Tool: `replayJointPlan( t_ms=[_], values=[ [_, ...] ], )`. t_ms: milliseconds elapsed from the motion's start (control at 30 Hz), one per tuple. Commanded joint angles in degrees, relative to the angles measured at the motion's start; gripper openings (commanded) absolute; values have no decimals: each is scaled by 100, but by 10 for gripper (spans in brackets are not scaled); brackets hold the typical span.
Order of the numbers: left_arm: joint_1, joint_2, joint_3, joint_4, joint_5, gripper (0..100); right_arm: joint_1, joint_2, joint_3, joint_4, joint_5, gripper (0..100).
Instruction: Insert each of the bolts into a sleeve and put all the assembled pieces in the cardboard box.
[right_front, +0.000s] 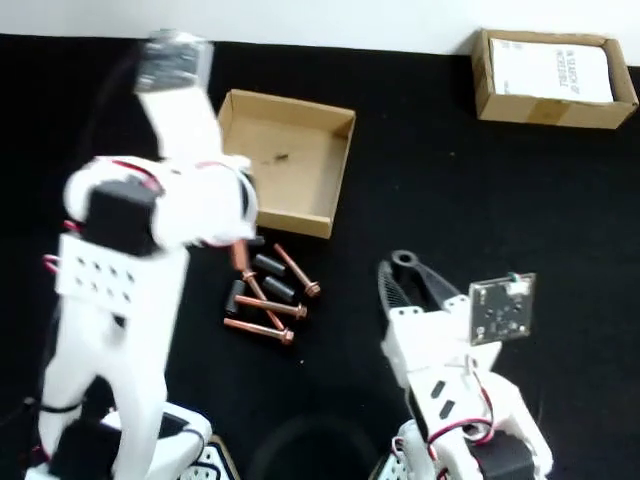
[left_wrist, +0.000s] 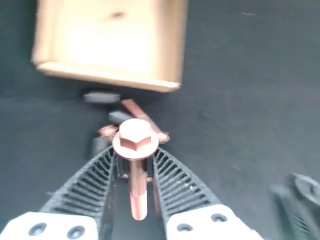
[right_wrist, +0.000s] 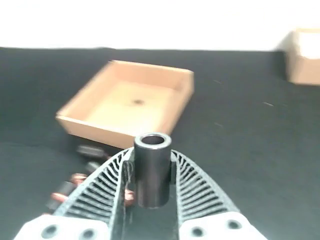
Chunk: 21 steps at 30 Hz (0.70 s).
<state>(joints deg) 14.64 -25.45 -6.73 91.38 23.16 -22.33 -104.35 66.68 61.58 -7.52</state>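
Assembly step in hand: left gripper (left_wrist: 135, 160) pinches a bolt (left_wrist: 135, 141) near the loose pile (right_front: 265, 295), right gripper (right_wrist: 151, 159) clamps a sleeve (right_wrist: 152, 177), box (right_front: 290, 215) sits beyond; next move calls for aligning bolt tip with sleeve bore.

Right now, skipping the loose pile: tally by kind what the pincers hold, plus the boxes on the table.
Held bolt: 1
Held sleeve: 1
Boxes: 2, the open cardboard box and the box holding paper
Total: 4
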Motion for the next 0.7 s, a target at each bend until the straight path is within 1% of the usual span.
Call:
replayJointPlan(
  t_ms=[0, 167, 267, 333, 533, 667],
  values=[
    [453, -558, 505, -967, -35, 8, -418, -31, 171, -558, -88, 7],
    [541, -1121, 1499, -2699, -79, 9, -505, -31, 409, -743, -88, 7],
    [558, -1323, 1886, -3429, -70, 9, -505, -31, 426, -743, -88, 7],
    [769, -1367, 1991, -3613, -70, 9, -505, -31, 426, -743, -88, 7],
    [1499, -1349, 1982, -3675, -70, 9, -488, -31, 637, -725, -79, 7],
    [1631, -1305, 2026, -3851, -70, 9, -488, -31, 708, -734, -79, 7]
  ],
)
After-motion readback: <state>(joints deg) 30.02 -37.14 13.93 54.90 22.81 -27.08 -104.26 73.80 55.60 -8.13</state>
